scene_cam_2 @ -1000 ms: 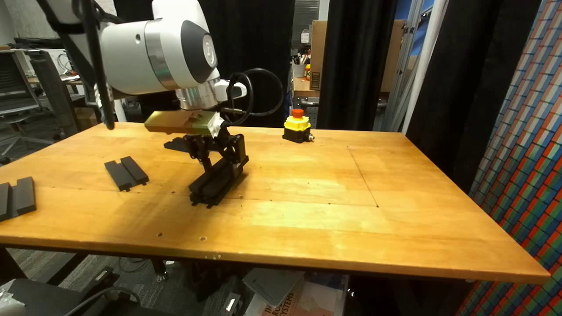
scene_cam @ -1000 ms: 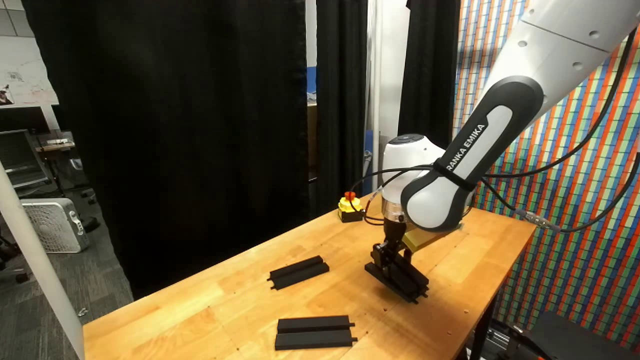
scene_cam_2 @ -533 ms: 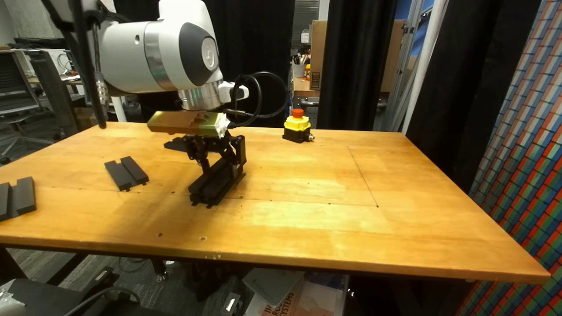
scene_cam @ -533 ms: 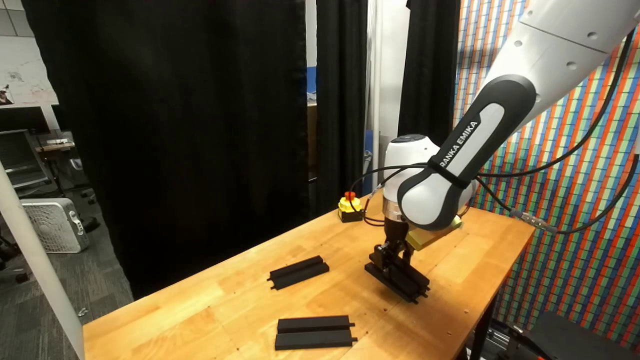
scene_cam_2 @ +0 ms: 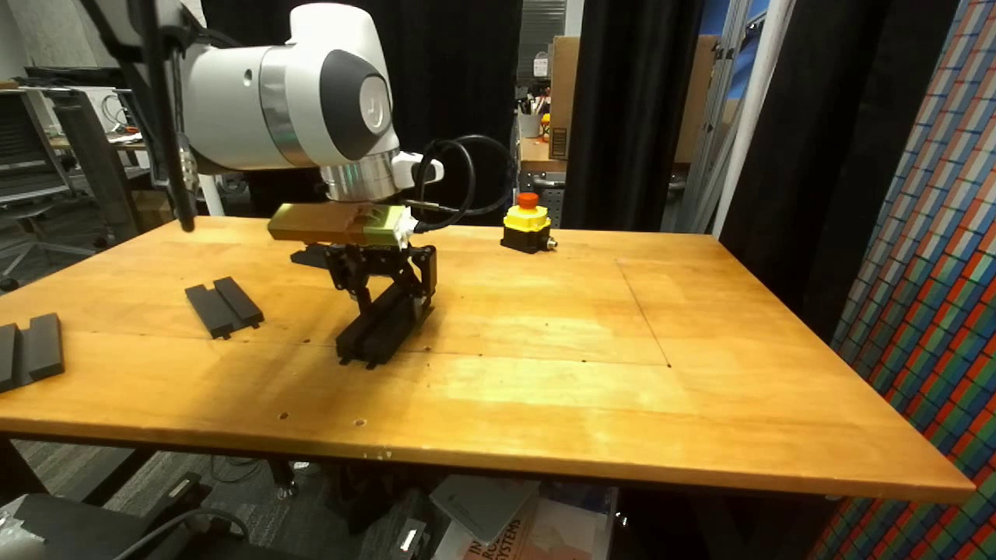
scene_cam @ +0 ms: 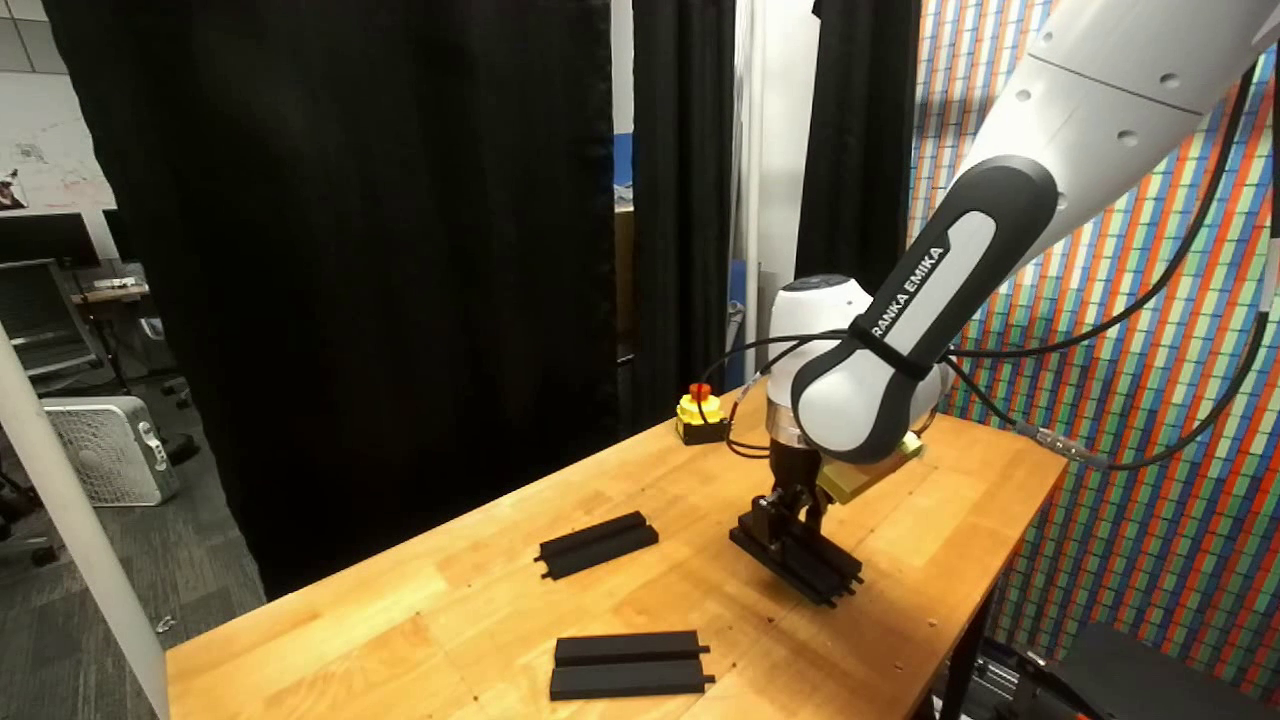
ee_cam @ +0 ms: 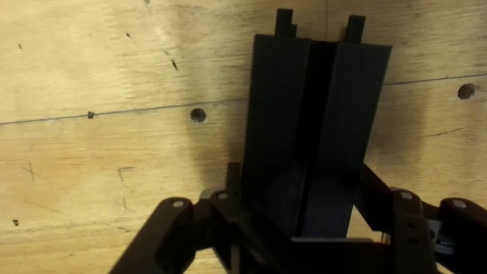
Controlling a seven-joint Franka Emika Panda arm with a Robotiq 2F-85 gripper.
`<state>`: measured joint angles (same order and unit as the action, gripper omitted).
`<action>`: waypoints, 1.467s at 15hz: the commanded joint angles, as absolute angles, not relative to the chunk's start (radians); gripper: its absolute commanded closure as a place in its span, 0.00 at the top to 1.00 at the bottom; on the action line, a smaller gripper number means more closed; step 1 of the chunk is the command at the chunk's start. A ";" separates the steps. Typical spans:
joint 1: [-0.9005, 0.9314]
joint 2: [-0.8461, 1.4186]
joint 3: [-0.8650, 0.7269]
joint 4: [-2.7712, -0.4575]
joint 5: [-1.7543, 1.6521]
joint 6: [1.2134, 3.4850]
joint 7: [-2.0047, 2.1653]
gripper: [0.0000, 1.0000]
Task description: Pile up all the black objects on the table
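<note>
My gripper (ee_cam: 300,182) is shut on the long sides of a black plate (ee_cam: 279,99) with a groove down its middle. Directly under it, almost lined up, is a lower black plate (scene_cam: 780,573); its prong peeks out beside the upper one's. From the frames I cannot tell whether the two plates fully touch. Apart from this pair, a black plate (scene_cam: 630,665) and a further black plate (scene_cam: 597,545) lie flat on the wooden table (scene_cam: 420,640). In an exterior view, another black plate (scene_cam_2: 31,350) sits at the left picture edge. The gripper partly hides a black piece (scene_cam_2: 311,255) behind it.
A red and yellow button on a black base (scene_cam_2: 527,222) stands near the table's back edge. Cables (scene_cam: 1180,300) hang along the arm. The table's front edge (scene_cam_2: 498,459) runs a short way in front of the plates.
The gripper has come down slightly with the plate in it, and the held plate now sits lower and closer over the plate beneath. The other plates have not moved.
</note>
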<state>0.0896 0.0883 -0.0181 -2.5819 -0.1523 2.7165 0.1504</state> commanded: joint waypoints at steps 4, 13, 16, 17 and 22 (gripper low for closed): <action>0.076 0.102 0.001 -2.542 -0.137 2.697 0.106 0.46; 0.076 0.112 0.007 -2.536 -0.135 2.690 0.085 0.46; 0.075 0.112 0.007 -2.536 -0.129 2.686 0.084 0.58; 0.075 0.110 0.006 -2.537 -0.129 2.684 0.087 0.93; 0.081 0.076 0.002 -2.541 -0.156 2.658 0.111 1.00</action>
